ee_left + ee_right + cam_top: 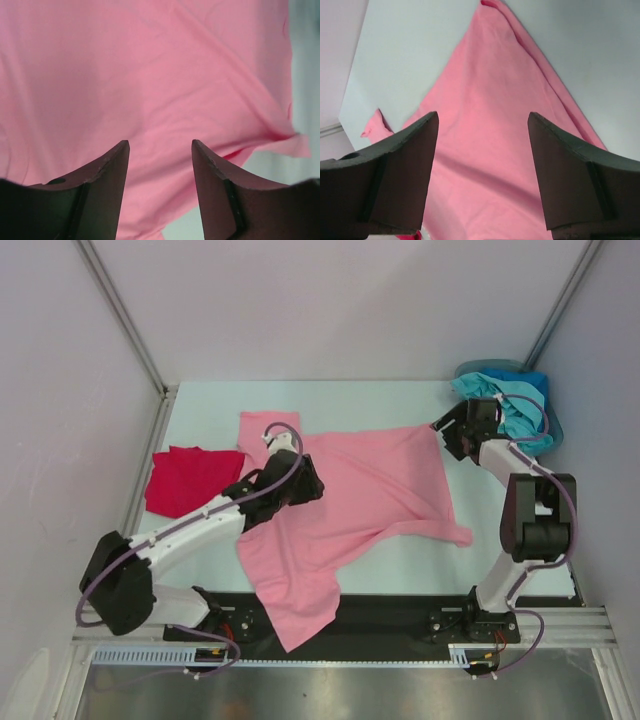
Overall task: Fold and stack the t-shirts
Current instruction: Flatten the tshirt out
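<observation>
pink t-shirt (380,490) is spread rumpled on tabletop (400,400) | left tool (160,145) is held open over its left part, nothing gripped | right tool (482,117) is held open at its far right corner | red t-shirt (185,478) is laid left | teal and blue t-shirts (515,405) are piled far right

This looks like a robotics lab cell. Plain lilac wall panels (330,300) on grey metal frame posts (120,312) close in a pale worktop (420,570). Two white-and-black robot arms (190,525) (525,510) are bolted to a black base plate (400,625).

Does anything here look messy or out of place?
The pink t-shirt lies crooked and wrinkled, one end spilling onto the black base plate. The teal and blue shirts sit bunched at far right.
</observation>
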### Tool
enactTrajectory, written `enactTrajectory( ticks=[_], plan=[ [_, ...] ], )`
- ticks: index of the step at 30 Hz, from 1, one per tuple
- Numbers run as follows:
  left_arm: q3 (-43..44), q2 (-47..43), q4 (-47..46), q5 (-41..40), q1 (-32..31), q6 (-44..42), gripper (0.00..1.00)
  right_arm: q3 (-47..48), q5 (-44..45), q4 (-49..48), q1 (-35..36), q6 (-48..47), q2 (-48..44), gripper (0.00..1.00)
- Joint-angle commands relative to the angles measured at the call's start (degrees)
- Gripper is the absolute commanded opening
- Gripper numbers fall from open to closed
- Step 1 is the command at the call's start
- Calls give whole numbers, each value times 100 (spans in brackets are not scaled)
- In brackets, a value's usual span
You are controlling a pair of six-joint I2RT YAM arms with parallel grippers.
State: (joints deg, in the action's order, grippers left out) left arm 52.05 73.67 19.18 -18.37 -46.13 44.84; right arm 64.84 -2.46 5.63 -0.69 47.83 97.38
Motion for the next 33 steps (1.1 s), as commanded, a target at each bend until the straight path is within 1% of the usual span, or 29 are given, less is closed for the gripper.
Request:
enactTrajectory(
  ticks=[1, 2, 3, 4, 5, 6, 7, 8, 9, 10, 12, 13, 14, 16, 17, 18, 19, 20, 21, 22, 23, 26, 30, 32, 33],
  plan=[
    [41, 568, -1451, 1386, 805, -354, 59, 642, -45, -248, 51, -220, 708, 77],
    [216, 787, -1617, 1632, 1225, -249, 59, 1070, -96, -72, 51, -352, 868, 77],
    [348, 1207, -1898, 2192, 1429, -195, 58, 1214, -149, -18, 51, -467, 1027, 77],
    [532, 1516, -2048, 2389, 1623, -177, 58, 1337, -193, 8, -10, -668, 1211, 77],
    [1030, 1780, -2076, 2591, 1999, -151, 57, 1408, -333, -70, -71, -740, 1291, 77],
    [1357, 2061, -1963, 2697, 2177, -177, 57, 1548, -395, -71, -133, -819, 1370, 77],
    [1691, 2690, -1727, 2899, 2335, -212, 56, 1602, -465, -79, -185, -933, 1432, 77],
    [2390, 2966, -1551, 2988, 2658, -291, 55, 1637, -701, -219, -325, -986, 1520, 77],
    [2693, 3247, -1270, 3067, 2818, -318, 55, 1655, -825, -333, -379, -1004, 1555, 77],
    [2940, 3616, -1215, 3207, 2959, -353, 54, 1637, -913, -447, -432, -1039, 1564, 76],
    [3484, 3882, -1188, 3313, 3362, -423, 55, 1663, -1054, -684, -519, -1214, 1652, 77],
    [3635, 4066, -1188, 3305, 3469, -493, 55, 1725, -1098, -712, -537, -1293, 1687, 77],
    [4019, 4155, -1180, 3296, 3627, -763, 55, 1769, -1160, -712, -555, -1390, 1740, 77],
    [4574, 4427, -699, 3104, 3716, -1151, 55, 1883, -1204, -704, -625, -1469, 1889, 77],
    [5317, 4776, -392, 2781, 3795, -1579, 55, 1918, -1222, -651, -652, -1531, 1950, 77],
    [5724, 5023, 299, 2638, 3839, -1801, 55, 1971, -1222, -616, -678, -1558, 2021, 77],
    [6129, 5243, 662, 2437, 3883, -2003, 55, 1980, -1231, -598, -687, -1575, 2048, 77],
    [6777, 5628, 988, 2034, 3979, -2362, 55, 1963, -1274, -607, -704, -1610, 2074, 77],
    [6957, 5728, 1444, 1865, 4041, -2505, 55, 1954, -1275, -615, -705, -1619, 2083, 77],
    [6872, 5703, 1422, 1689, 4120, -2585, 55, 1936, -1292, -624, -722, -1611, 2109, 76],
    [6532, 5633, 1361, 1601, 4312, -2551, 55, 1875, -1318, -677, -731, -1611, 2118, 76],
    [6213, 5614, 1369, 1731, 4594, -2375, 54, 1787, -1406, -835, -731, -1514, 2153, 76],
    [6150, 5641, 1544, 1583, 4595, -2611, 54, 1603, -1477, -1037, -713, -1444, 2153, 76],
    [6194, 5676, 1693, 1337, 4595, -2778, 54, 1532, -1503, -1116, -722, -1391, 2118, 76],
    [6229, 5711, 1764, 1266, 4743, -2840, 54, 1453, -1512, -1151, -722, -1373, 2092, 76]
  ],
)
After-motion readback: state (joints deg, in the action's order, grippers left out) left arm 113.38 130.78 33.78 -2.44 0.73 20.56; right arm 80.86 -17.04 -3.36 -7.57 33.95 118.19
